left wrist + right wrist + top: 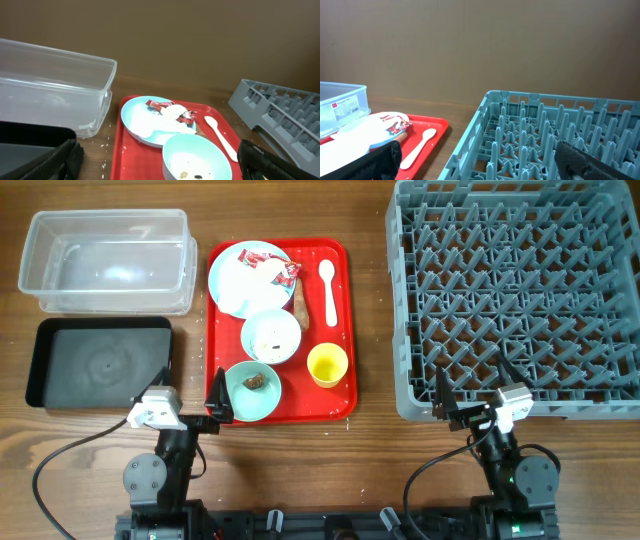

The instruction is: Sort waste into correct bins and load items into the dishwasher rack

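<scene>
1. While both arms sit parked at the near edge of the worktop (300, 465), left hand (192, 385) and right hand (470, 385) are spread wide, nothing between the fingers.
2. Key relation: the left hand is nearer the waste. The pale green bowl (252, 390) lies just right of it, at the near-left corner of the red tray (345, 330), and holds the small brown lump (254, 382).
3. The right hand is at the near edge of the dishwasher rack (520, 290), well apart from the tray. The yellow cup (327, 365) is its closest item, off to its left.
4. Mid tray: the light blue bowl (271, 336) holds rice grains and touches the green bowl's far rim.
5. Far tray: the blue plate (232, 290) carries the crumpled paper (243, 280) and the red-and-white wrapper (275, 270). The brown stick (300, 305) and white spoon (330, 290) lie right of the plate, long axes running near-to-far.
6. Bins, left of the tray: the black tray (100, 365) is just far-left of the left hand, the clear tub (110, 260) beyond it.
7. Judgement: left arm takes the waste, a short reach right then a carry left. Lifting the spoon calls for fingers closing across its left-right width.
</scene>
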